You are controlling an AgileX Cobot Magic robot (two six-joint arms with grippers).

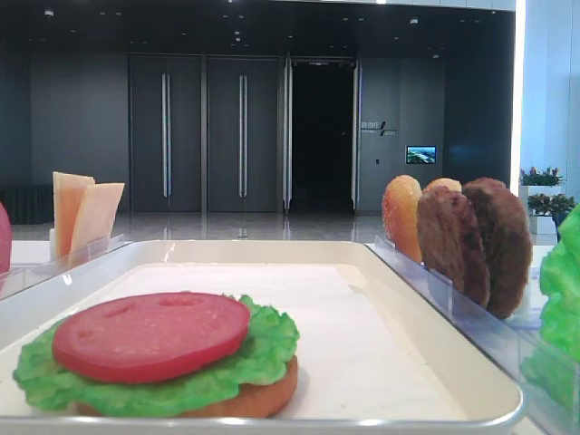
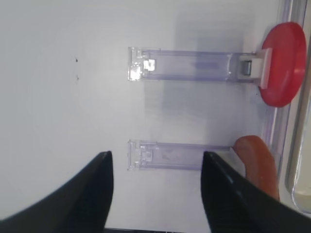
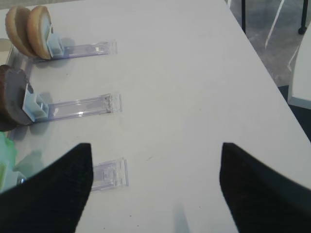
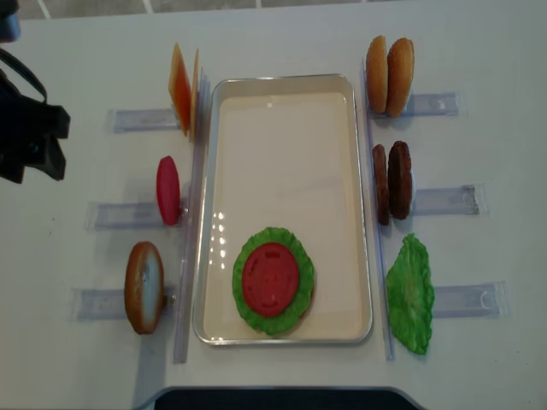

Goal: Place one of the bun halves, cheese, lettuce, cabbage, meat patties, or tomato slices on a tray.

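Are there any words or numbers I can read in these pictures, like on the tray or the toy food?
No text can be read anywhere.
Wall sign by the dark doorway: too small and blurred to read.
Small lit screen on the far wall: shows a picture, no readable words.
Tray, tomato slice, lettuce, meat patties: no labels or brand seen.

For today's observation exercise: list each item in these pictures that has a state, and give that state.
Large white metal-rimmed tray: holds one stack.
Golden bun half: flat, bottom of stack.
Green ruffled lettuce leaf: flat on bun.
Red round tomato slice: flat on top.
Brown meat patties: upright in rack.
Left gripper: open, empty.
Right gripper: open, empty.
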